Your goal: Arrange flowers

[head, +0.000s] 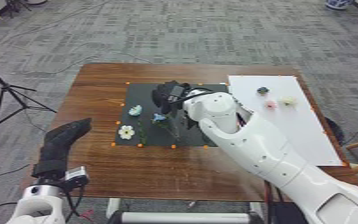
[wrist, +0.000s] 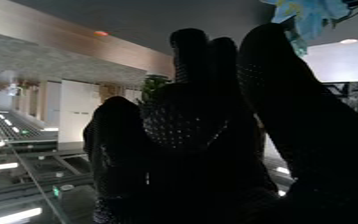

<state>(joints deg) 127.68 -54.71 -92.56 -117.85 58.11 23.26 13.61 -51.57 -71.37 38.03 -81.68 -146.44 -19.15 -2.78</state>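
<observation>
In the head view, my right hand (head: 168, 96) is over the upper middle of the black mat (head: 144, 94). A pale blue flower (head: 135, 110), a blue flower (head: 159, 117) and a white flower (head: 126, 132) lie on the mat to its lower left. My left hand (head: 66, 134), with bent fingers, is above the table's left side, apart from the flowers. In the right wrist view, green leaves (wrist: 155, 84) show beside my right hand (wrist: 189, 120); whether it holds them is unclear. Blue petals (wrist: 313, 14) are near it. My right forearm hides part of the mat.
A white board (head: 298, 132) lies on the right of the brown table (head: 149, 175), bearing a dark green piece (head: 262, 90), a pink flower (head: 270, 104) and a cream flower (head: 288, 100). Orange markers edge the mat. A black tripod (head: 7, 86) stands left of the table.
</observation>
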